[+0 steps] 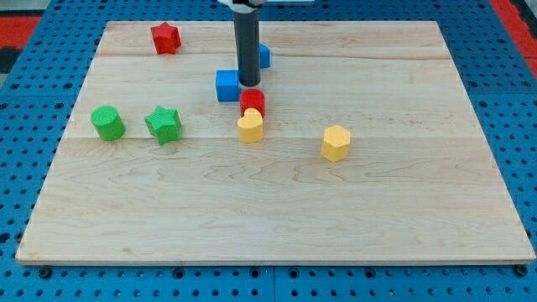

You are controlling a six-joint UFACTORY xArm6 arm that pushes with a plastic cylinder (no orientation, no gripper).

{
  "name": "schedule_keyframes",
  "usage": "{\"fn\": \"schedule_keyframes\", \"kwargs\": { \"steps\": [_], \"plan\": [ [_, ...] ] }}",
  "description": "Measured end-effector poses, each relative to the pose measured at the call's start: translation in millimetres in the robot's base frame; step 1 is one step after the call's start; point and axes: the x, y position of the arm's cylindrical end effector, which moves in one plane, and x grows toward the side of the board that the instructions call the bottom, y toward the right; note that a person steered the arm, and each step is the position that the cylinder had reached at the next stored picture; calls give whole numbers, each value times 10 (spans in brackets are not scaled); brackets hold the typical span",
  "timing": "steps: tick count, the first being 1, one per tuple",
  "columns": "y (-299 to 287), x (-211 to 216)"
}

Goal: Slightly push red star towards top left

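The red star (166,38) lies near the board's top left corner. My tip (249,83) is far to its right, near the board's middle top. It stands just right of a blue cube (227,85) and just above a red cylinder (252,102). A second blue block (264,55) shows partly behind the rod.
A yellow heart-shaped block (250,127) touches the red cylinder from below. A yellow hexagon block (336,143) lies to the right. A green cylinder (108,122) and a green star (163,124) sit at the left. The wooden board (277,218) rests on a blue pegboard.
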Motion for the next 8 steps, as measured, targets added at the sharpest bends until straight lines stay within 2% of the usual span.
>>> {"fn": "schedule_keyframes", "kwargs": {
  "steps": [1,2,3,6,7,8],
  "plan": [
    [95,-381],
    [27,-351],
    [-600,-201],
    [-1416,-610],
    [-1117,-541],
    [-965,-657]
  ]
}}
